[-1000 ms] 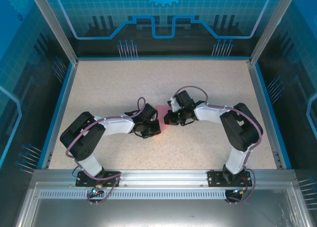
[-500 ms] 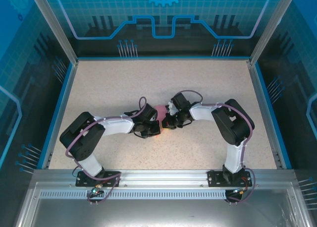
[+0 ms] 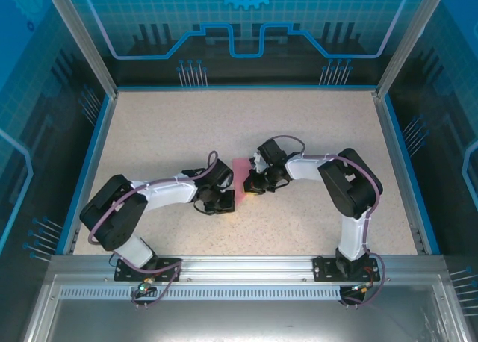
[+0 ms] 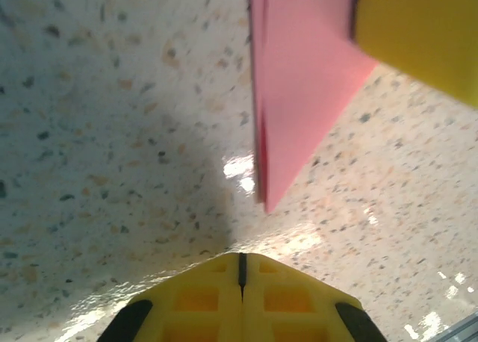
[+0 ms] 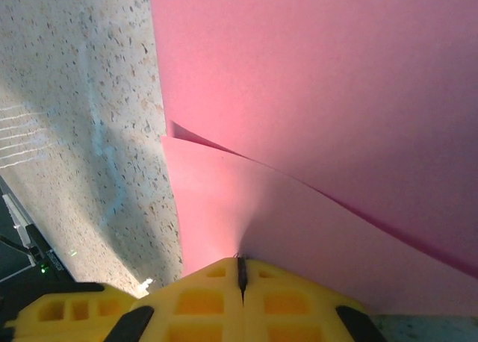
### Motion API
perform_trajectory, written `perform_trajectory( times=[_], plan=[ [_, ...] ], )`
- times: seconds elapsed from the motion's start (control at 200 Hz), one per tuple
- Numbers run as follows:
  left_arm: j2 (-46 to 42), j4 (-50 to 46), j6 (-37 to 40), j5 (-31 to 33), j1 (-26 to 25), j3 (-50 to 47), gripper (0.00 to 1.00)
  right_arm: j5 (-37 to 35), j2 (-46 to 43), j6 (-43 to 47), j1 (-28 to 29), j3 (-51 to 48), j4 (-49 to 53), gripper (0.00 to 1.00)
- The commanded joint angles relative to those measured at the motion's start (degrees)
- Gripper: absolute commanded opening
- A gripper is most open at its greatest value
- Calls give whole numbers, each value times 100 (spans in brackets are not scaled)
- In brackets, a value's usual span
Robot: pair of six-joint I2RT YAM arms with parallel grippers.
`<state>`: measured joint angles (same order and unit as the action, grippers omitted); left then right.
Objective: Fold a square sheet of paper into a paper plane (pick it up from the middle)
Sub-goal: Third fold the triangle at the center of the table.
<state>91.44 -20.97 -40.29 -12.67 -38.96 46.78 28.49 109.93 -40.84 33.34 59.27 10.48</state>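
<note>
The pink-red square sheet of paper (image 3: 241,175) lies on the speckled table between my two grippers, with one flap folded over along a diagonal crease (image 5: 336,95). My right gripper (image 3: 251,185) is over its right part. Its yellow tips (image 5: 240,266) are shut, and the paper lies flat under them. My left gripper (image 3: 226,203) sits just off the sheet's near-left corner, shut on nothing (image 4: 240,266). In the left wrist view the paper (image 4: 299,81) ends in a point ahead of the fingertips, and a yellow finger of the right gripper (image 4: 418,36) rests on it.
The speckled tabletop (image 3: 164,125) stretches to a blue rim (image 3: 89,155) and aluminium frame posts (image 3: 78,36) on the left, back and right. Both arm bases stand on the metal rail (image 3: 239,271) at the near edge. The left gripper's yellow fingers (image 5: 52,312) edge into the right wrist view.
My left gripper has drawn back toward the near left, off the paper. My right gripper dipped lower over the sheet, then stayed there.
</note>
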Motion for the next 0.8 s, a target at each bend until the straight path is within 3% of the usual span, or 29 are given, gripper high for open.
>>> perform_trajectory(
  times=[0.0, 0.315, 0.51, 0.795],
  plan=[
    [-136, -48, 54, 350, -31, 558, 0, -264, -314, -145, -103, 88, 76, 3],
    [571, 163, -444, 1417, -25, 1158, 0, -580, -1057, -191, -693, -420, 26, 34],
    [972, 189, -410, 1424, -23, 1356, 0, -497, -1003, -115, -922, -464, 119, 39],
    [1247, -175, -540, 1818, -21, 1411, 0, -159, -664, -187, -916, -369, 86, 35]
  ],
)
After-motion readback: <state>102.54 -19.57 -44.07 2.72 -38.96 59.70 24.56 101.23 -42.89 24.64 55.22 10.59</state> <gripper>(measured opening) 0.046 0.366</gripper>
